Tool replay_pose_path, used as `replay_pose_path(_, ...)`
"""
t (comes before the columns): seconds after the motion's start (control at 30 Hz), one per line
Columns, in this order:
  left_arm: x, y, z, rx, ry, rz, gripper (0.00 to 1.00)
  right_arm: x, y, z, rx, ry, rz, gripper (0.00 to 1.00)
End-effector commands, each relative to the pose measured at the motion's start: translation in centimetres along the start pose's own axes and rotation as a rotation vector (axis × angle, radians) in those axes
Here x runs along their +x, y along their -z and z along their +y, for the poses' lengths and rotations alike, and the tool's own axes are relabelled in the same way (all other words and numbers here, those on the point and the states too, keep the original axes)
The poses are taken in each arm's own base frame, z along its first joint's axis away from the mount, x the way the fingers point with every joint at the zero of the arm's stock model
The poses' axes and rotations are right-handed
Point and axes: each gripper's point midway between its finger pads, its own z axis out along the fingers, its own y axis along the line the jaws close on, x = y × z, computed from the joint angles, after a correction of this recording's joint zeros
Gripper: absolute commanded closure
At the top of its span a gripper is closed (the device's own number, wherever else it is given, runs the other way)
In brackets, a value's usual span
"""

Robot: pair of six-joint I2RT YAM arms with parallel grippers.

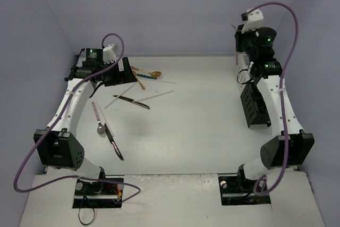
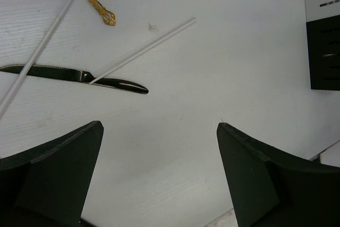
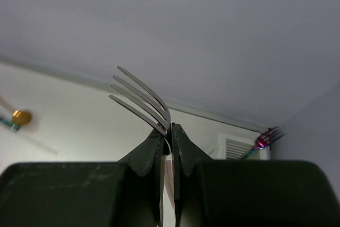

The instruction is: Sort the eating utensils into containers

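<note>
So where we're at: mid-delivery on one piece. The right gripper (image 3: 170, 129) is up high at the far right of the table with a silver fork (image 3: 142, 97) in it, tines sticking up past the fingertips and what looks like a pinkish handle running down between the fingers. The jaws are pinched nearly together on the fork's neck. No gap to speak of, so it's a firm clamp as far as we can tell.

Next move, as we read it: bring that fork over one of the holders and lower it handle-first into a compartment before letting go. The white holder (image 3: 229, 147) sits low in the right wrist view, with something purplish already poking out of it. The black holder (image 1: 256, 107) is on the table nearer the arm's base. We can't say which one the fork belongs in. Either way it needs a decent vertical line-up, since the slots look narrow.

The left gripper (image 2: 159, 127) is spread wide and holding nothing — it hovers above bare table near the leftover pile: a black-handled knife (image 2: 64, 72), a pale chopstick (image 2: 143, 49) lying across the knife's blade, and a gold spoon (image 1: 154, 73) further back. Plenty left to sort over there.
</note>
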Motion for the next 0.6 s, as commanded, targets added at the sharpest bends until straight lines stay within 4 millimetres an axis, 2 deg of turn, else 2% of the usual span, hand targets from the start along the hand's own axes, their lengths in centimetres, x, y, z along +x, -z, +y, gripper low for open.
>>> replay_pose_path(0.0,-2.9,0.1,-1.1,0.001,-0.128,-0.135,0.13,-5.6,-1.7,-8.6,0.203,-0.216,-0.246,1.0)
replay_pose_path(0.1,-3.1,-0.4,-1.1,0.013,-0.133,-0.152,0.13,-5.7,-2.8,-11.7,0.264,-0.246,-0.307,1.0)
replay_pose_path(0.13,-3.1,-0.6,-1.1,0.016,-0.137,-0.155,0.13,-6.3,-2.8,-12.4,0.282,-0.236,-0.342,1.0)
replay_pose_path(0.23,-3.0,-1.0,-0.8,0.011,-0.138,-0.157,0.13,-6.0,-3.5,-13.9,0.319,-0.225,-0.372,1.0)
replay_pose_path(0.37,-3.2,-1.7,-0.2,-0.003,-0.137,-0.156,0.13,-4.5,-4.7,-16.0,0.364,-0.226,-0.373,1.0)
replay_pose_path(0.57,-3.3,-2.8,0.3,-0.011,-0.122,-0.139,0.13,-1.8,-6.1,-17.9,0.409,-0.239,-0.352,1.0)
